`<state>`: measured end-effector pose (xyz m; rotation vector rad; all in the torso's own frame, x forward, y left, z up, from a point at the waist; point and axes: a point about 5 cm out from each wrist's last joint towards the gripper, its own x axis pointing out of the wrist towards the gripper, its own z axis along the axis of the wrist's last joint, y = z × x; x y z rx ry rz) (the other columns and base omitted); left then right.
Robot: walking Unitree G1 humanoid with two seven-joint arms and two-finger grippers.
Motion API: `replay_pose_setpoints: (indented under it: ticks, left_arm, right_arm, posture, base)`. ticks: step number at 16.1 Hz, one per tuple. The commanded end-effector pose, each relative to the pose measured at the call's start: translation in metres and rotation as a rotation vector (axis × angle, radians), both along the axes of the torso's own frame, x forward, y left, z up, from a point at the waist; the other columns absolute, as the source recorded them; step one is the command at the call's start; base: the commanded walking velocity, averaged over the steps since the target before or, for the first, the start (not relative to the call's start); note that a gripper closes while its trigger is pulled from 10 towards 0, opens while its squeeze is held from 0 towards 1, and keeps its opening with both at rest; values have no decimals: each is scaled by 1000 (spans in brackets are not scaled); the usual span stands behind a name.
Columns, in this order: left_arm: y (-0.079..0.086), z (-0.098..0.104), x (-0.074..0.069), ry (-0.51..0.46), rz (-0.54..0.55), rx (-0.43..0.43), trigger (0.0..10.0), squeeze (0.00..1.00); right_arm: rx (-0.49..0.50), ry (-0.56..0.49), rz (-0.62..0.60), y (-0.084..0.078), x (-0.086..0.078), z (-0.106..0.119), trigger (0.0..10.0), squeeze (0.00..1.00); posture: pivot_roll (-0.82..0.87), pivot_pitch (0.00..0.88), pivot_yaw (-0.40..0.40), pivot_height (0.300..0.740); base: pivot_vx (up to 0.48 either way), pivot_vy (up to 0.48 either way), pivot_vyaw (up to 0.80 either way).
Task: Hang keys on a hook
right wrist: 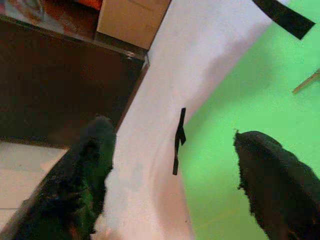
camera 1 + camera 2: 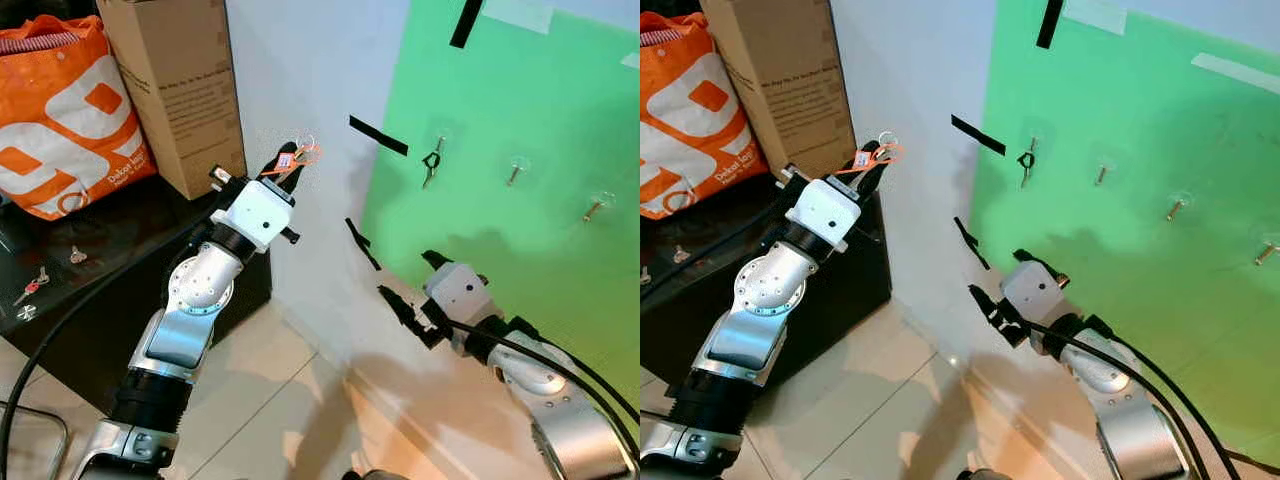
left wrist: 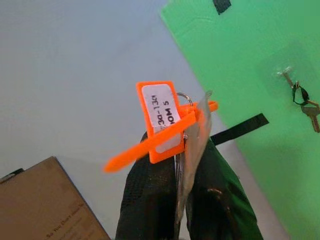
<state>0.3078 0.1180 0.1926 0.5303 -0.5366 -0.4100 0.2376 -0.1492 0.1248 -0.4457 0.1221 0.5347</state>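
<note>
Orange-tagged keys clamped between the two black fingers of the left pincer, raised high so ring and tag stood clear above the fingertips, ready to be slipped over a peg. Held against plain white wall, with the green board well off to that pincer's right. Gripped by the blade rather than the ring, probably to leave the ring free for hooking.

Fixed on the green board, a row of small hooks: nearest to the left pincer, a hook already carrying a dark key bunch; further right, an empty hook and another empty hook. Judged the likely targets, both far from the held keys.

Lower down, near the board's edge, the right pincer, fingers spread wide apart and gripping nothing, apparently kept out of the way. Strips of black tape stuck between the two pincers, at the board's corners.

Behind and to the left of the left pincer, a dark desk bearing a cardboard box, an orange bag and a few spare keys, well apart from the work.

Judged still early: keys lifted, not yet carried across to a hook.
</note>
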Motion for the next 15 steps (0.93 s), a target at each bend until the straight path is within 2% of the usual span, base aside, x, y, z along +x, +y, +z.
replay_pose_setpoints:
  ticks: [1, 3, 4, 5, 6, 7, 9, 12, 15]
  left_arm:
    - [1, -4, 0, 9, 8, -4, 0, 0]
    - [-1, -9, -3, 149, -72, -202, 0, 0]
    - [0, -10, -4, 166, -82, -215, 0, 0]
    - [2, -15, -7, 191, -92, -199, 2784, 0]
    - [4, -18, -9, 190, -84, -163, 9216, 0]
    - [5, -21, -11, 178, -73, -128, 10000, 0]
    - [5, -24, -14, 196, -58, -116, 10000, 0]
    - [9, -39, -16, 307, 9, -188, 10000, 0]
    - [14, -45, -14, 328, 58, -197, 10000, 0]
  right_arm:
    - [7, -6, -30, -3, 2, -1, 10000, 1000]
    - [32, 9, -116, -5, 4, -6, 10000, 1000]
    - [47, 23, -139, -5, 4, -9, 10000, 1000]
    - [70, 40, -194, -6, 3, -14, 10000, 1000]
    - [111, 49, -240, -7, 2, -18, 10000, 1000]
    - [130, 71, -285, -8, -1, -23, 10000, 1000]
    - [169, 93, -350, -10, -3, -27, 10000, 1000]
    - [166, 30, -385, -13, 0, -21, 10000, 1000]
    - [172, 2, -404, -13, 2, -16, 10000, 1000]
  posture:
    - [-102, 0, -43, 740]
    - [-105, 0, -38, 740]
    - [-106, 0, -36, 740]
    - [-109, 0, -30, 740]
    - [-112, 0, -26, 740]
    - [-116, 0, -16, 740]
    - [-120, 0, -7, 740]
    - [-125, 0, 2, 740]
    - [-127, 0, 3, 740]
  base:
    - [0, 0, 0]
    - [0, 0, 0]
    - [0, 0, 0]
    - [0, 0, 0]
    - [0, 0, 0]
    - [0, 0, 0]
    - [0, 0, -378]
    - [0, 0, -779]
    - [0, 0, -788]
